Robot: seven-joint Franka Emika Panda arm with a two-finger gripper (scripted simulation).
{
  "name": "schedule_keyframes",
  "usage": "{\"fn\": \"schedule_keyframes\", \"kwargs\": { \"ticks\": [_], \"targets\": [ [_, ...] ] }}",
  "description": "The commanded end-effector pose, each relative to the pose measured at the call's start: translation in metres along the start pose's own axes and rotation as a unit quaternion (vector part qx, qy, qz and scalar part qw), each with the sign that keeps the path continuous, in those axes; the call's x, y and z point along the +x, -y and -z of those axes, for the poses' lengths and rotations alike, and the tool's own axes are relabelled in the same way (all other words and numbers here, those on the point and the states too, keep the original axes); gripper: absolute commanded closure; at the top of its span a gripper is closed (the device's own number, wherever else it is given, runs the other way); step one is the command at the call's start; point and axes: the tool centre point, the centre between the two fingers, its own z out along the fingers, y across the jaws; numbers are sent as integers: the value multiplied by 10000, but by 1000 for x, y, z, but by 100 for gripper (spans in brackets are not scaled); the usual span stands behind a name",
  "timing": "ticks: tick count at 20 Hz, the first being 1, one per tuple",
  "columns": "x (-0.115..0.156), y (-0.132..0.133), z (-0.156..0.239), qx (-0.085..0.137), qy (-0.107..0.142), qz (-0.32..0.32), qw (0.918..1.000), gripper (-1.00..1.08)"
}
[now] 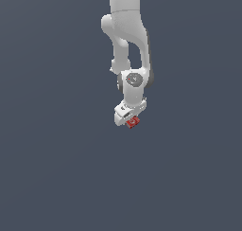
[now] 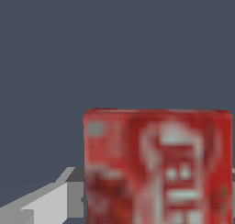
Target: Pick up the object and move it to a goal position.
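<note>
**Red block at the gripper tip, markings unreadable**

Labels: the red block (image 2: 158,165) fills much of the wrist view. Its facing side carries pale whitish markings: a rounded outline above, two small light squares, a light bar below them, plus a small greyish patch near one upper corner. All of it is blurred; no letter, word or brand can be read. In the exterior view the block (image 1: 133,122) shows only a faint light fleck.

Position: the block sits at the lower end of the white gripper (image 1: 128,119), touching it, against a plain dark grey-blue background. No surface edge is distinguishable beneath it.

Gripper state: cannot tell. In the exterior view the fingers are too small to separate from the block. In the wrist view only one light grey finger (image 2: 43,202) shows, beside the block, cut off by the frame; the other side is hidden behind the block.

Cut off: the arm (image 1: 125,31) runs out of the exterior view's top; the block's lower part leaves the wrist view.
</note>
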Motion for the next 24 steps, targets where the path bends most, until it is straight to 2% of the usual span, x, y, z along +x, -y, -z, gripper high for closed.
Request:
{"fn": "schedule_keyframes", "kwargs": {
  "ticks": [1,11,24],
  "targets": [
    [2,0,3,0,-1,1,10000,108],
    [32,-2,42,6,-3,3,10000,108],
    [109,-8,141,12,-5,4,10000,108]
  ]
}}
